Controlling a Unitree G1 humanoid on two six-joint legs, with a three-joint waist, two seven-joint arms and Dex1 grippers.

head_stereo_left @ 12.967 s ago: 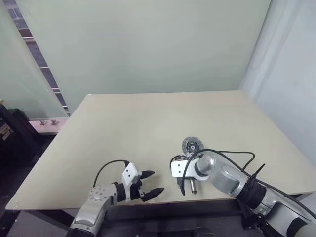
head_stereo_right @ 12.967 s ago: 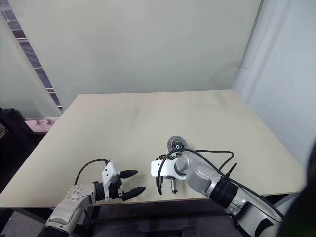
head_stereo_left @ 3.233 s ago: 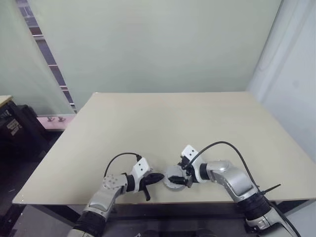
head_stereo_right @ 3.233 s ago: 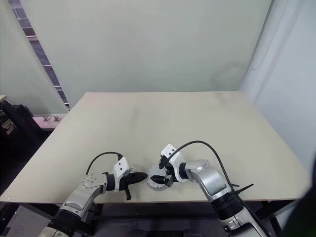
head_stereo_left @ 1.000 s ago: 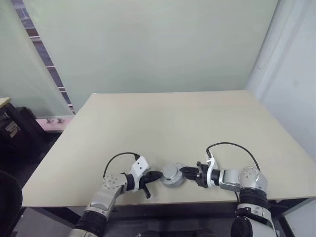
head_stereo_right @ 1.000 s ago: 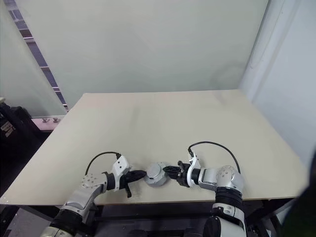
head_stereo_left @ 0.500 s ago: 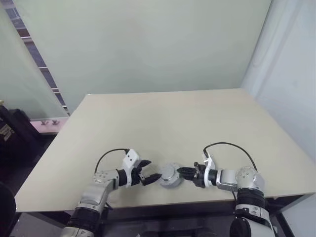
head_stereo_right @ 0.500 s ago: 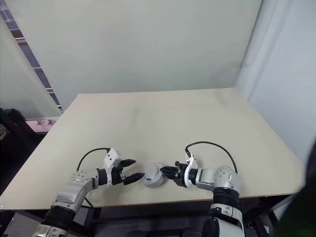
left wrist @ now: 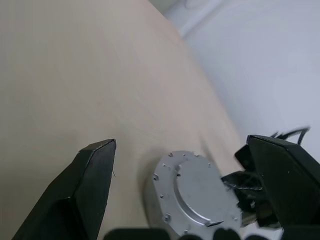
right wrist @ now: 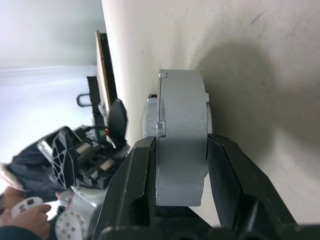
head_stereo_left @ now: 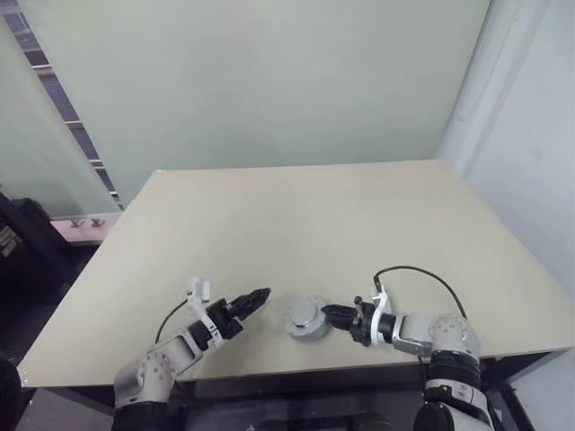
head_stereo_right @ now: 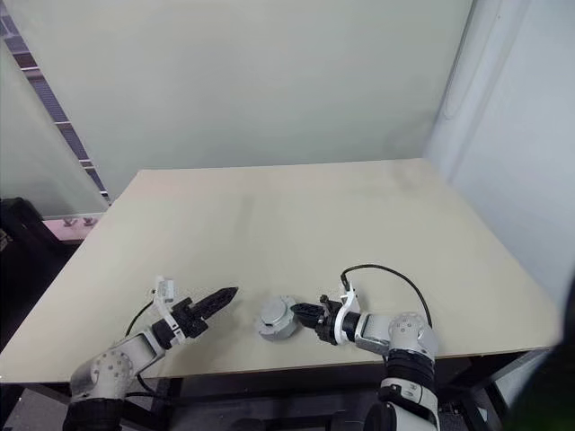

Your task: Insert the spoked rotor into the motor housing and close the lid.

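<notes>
The left hand [head_stereo_left: 254, 299] has let go of the closed motor housing [head_stereo_left: 306, 319], opened wide and drawn away leftward.

Housing [head_stereo_left: 306, 319] held just above table [head_stereo_left: 296, 224] near front edge, btwn both grippers

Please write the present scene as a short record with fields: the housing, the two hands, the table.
motor housing: round, grey, lid on, near the table's front edge
right hand: shut on motor housing, fingers on its top and bottom faces
left hand: open, apart from the housing, to its left
table: beige, bare
</notes>
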